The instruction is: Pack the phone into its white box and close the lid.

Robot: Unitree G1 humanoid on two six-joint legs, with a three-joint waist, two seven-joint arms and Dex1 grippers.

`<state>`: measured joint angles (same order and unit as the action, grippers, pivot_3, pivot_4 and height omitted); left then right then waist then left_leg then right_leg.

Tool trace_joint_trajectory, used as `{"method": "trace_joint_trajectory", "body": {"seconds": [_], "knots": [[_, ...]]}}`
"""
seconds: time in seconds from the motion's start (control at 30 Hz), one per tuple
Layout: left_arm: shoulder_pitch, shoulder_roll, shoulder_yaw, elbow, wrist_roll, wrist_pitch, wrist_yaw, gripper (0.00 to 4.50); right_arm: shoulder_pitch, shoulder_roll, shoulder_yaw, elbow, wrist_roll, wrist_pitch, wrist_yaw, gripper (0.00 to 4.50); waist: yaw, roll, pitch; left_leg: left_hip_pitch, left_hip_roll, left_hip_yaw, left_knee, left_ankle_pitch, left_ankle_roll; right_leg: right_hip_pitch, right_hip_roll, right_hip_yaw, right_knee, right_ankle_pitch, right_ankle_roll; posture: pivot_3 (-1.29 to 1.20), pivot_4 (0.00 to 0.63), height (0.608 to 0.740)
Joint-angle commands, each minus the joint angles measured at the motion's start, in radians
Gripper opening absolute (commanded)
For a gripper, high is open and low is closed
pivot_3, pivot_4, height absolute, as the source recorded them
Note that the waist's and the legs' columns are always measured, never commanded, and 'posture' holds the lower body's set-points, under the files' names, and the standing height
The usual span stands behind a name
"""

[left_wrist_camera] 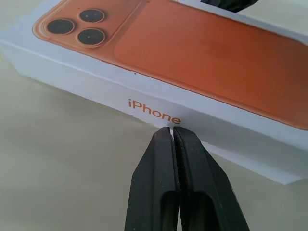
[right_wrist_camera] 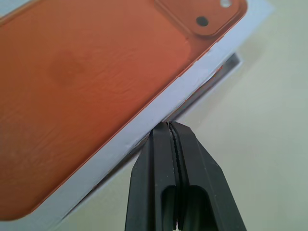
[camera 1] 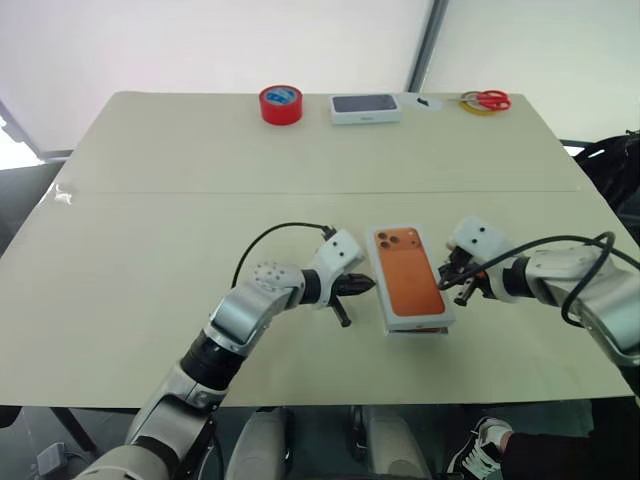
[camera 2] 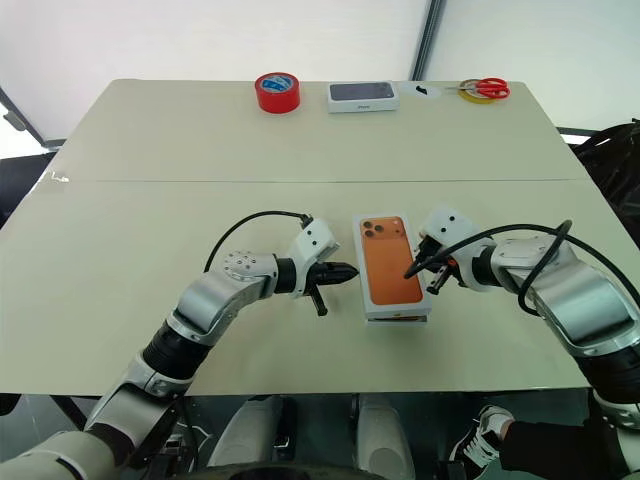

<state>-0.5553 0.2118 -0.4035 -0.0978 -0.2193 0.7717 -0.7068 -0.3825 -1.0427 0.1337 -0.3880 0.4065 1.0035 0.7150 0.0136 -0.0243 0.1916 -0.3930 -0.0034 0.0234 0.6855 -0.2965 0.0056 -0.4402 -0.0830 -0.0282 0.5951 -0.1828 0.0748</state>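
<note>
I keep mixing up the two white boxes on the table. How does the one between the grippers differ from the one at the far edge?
The lid between the grippers bears an orange phone picture; the far box has a dark top. The lid lies lengthwise away from the robot, the far box crosswise. The lid sits askew on the white box, whose edge shows underneath; the far box looks fully closed. Both have white sides.

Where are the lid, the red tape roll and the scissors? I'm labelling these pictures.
lid [camera 1: 412, 277]: left eye view, on the orange phone picture on its top face.
red tape roll [camera 1: 281, 104]: left eye view, on its outer rim.
scissors [camera 1: 491, 99]: left eye view, on the red handles.
</note>
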Motion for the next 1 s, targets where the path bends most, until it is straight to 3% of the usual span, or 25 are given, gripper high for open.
{"method": "trace_joint_trajectory", "body": {"seconds": [0.03,1.0], "knots": [[-0.042,-0.034,-0.024,-0.028,-0.014,-0.029,-0.025,0.1,0.008,-0.009,-0.036,-0.066,0.019,0.008,0.032,0.03,0.0,0.0,0.0,0.0,0.0,0.0,0.0,0.0,0.0,0.0,0.0,0.0,0.0,0.0,0.0,0.0,0.15,0.732],[-0.028,-0.001,-0.033,-0.038,0.001,-0.018,-0.054,0.1,0.051,0.016,-0.033,-0.073,-0.013,0.012,0.045,0.03,0.0,0.0,0.0,0.0,0.0,0.0,0.0,0.0,0.0,0.0,0.0,0.0,0.0,0.0,0.001,0.0,0.15,0.732]]}}
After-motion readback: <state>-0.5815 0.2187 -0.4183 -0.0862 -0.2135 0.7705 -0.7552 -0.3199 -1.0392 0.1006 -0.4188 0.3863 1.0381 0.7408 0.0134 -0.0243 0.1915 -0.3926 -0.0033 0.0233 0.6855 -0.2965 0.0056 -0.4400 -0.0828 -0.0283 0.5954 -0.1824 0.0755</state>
